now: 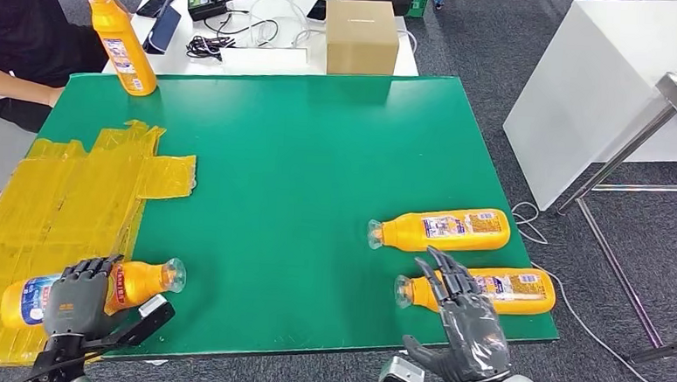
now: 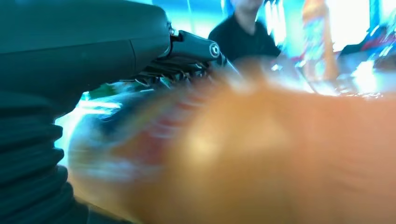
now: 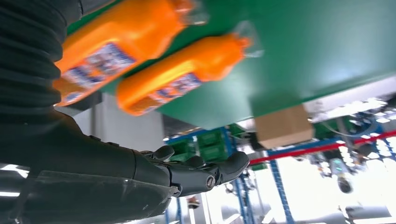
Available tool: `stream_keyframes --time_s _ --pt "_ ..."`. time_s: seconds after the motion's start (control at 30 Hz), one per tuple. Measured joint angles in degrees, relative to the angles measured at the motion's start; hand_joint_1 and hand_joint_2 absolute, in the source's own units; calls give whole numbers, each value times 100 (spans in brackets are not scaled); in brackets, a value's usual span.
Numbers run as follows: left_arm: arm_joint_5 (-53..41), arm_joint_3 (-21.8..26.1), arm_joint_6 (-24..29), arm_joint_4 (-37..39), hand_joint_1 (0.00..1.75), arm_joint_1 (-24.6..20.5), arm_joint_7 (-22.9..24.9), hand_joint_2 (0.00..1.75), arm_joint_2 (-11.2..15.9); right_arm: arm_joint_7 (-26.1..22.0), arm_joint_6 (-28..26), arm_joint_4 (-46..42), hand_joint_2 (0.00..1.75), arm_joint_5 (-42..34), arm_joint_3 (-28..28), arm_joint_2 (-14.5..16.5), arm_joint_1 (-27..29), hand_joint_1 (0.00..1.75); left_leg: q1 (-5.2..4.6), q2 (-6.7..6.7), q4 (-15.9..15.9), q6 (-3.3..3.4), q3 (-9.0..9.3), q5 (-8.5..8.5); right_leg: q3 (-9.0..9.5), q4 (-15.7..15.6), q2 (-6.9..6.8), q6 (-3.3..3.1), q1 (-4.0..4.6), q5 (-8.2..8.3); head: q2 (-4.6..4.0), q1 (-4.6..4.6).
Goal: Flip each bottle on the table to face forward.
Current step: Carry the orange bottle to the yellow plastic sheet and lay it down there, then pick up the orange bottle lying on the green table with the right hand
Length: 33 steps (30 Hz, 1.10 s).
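Several orange bottles are on the green table (image 1: pixel 302 154). One stands upright at the far left corner (image 1: pixel 122 38). Two lie on their sides at the right with caps pointing left, the farther bottle (image 1: pixel 445 230) and the nearer bottle (image 1: pixel 509 290). A fourth bottle (image 1: pixel 142 283) lies at the front left on the yellow tape, cap pointing right, and my left hand (image 1: pixel 76 298) is open beside its middle. It is a blurred orange mass (image 2: pixel 261 154) under my left hand's fingers (image 2: pixel 187 51). My right hand (image 1: pixel 464 324) hovers with fingers spread over the nearer right bottle's neck end, holding nothing; both right bottles (image 3: pixel 126 37) (image 3: pixel 187 77) lie beyond it.
A patch of yellow tape (image 1: pixel 64 194) covers the table's left side. A person in black (image 1: pixel 20 25) sits at the far left corner. Behind the table are a cardboard box (image 1: pixel 361 36) and cables. A white table (image 1: pixel 612 74) and metal frame stand to the right.
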Motion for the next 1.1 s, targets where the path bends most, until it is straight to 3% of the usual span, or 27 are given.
stream_keyframes --time_s 0.2,0.37,0.6,0.8,1.1 --pt "147 0 16 303 0 -32 66 0 135 487 64 -407 175 -187 -613 -777 753 0 -1 -5 0 1 4 -1 10 0 -4 1 0 -2 0 -1" --pt "358 43 -61 327 0 11 49 0 151 611 256 -566 175 -295 -1251 -1096 1222 0 0 -2 0 1 8 -2 10 -1 -2 1 0 -1 0 1" --pt "1536 182 -14 31 0 172 -533 0 26 720 380 -603 175 -281 -1767 -1144 1628 0 0 -2 0 1 12 -2 10 -1 -1 1 0 -1 0 -2" --pt "3181 431 -98 -988 0 524 -1367 0 -310 856 450 -687 175 -166 -2164 -1044 2058 0 0 -1 0 5 6 -7 6 -2 -1 1 0 -3 0 -1" --pt "3334 604 -168 -1778 0 730 -1432 0 -566 856 467 -749 175 -146 -2432 -899 2289 0 0 0 -1 4 14 -9 8 -2 0 1 1 -3 0 -2"
